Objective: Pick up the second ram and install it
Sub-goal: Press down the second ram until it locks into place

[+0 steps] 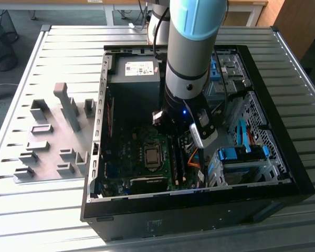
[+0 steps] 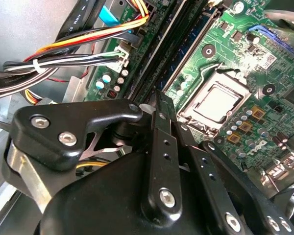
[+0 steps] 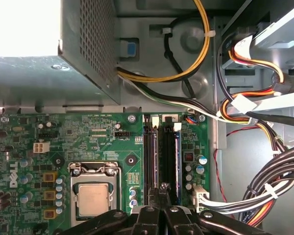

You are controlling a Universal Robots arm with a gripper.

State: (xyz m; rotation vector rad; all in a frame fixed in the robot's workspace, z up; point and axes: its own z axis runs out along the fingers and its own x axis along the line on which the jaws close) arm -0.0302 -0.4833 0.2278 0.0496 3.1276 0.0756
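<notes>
A ram [image 3: 177, 155], thin with a blue-green edge, stands in one of the long dark memory slots on the green motherboard [image 3: 88, 137]; in the second wrist view this ram [image 2: 192, 49] runs beside the empty-looking neighbour slot. My gripper [image 3: 162, 187] hangs low inside the computer case, its black fingers pressed together right over the near end of the slots. Nothing shows between the fingers [image 2: 159, 117]. Whether the tips touch the stick I cannot tell. In the exterior view the arm [image 1: 191, 52] reaches straight down into the case above the slots [image 1: 176, 157].
The processor socket [image 3: 93, 198] lies beside the slots. A grey power supply [image 1: 134, 79] fills the case's far corner. Bundled cables [image 3: 255, 112] run close on the other side, by the blue drive bay [image 1: 241, 155]. A grey fixture plate [image 1: 47, 142] with blocks lies outside the case.
</notes>
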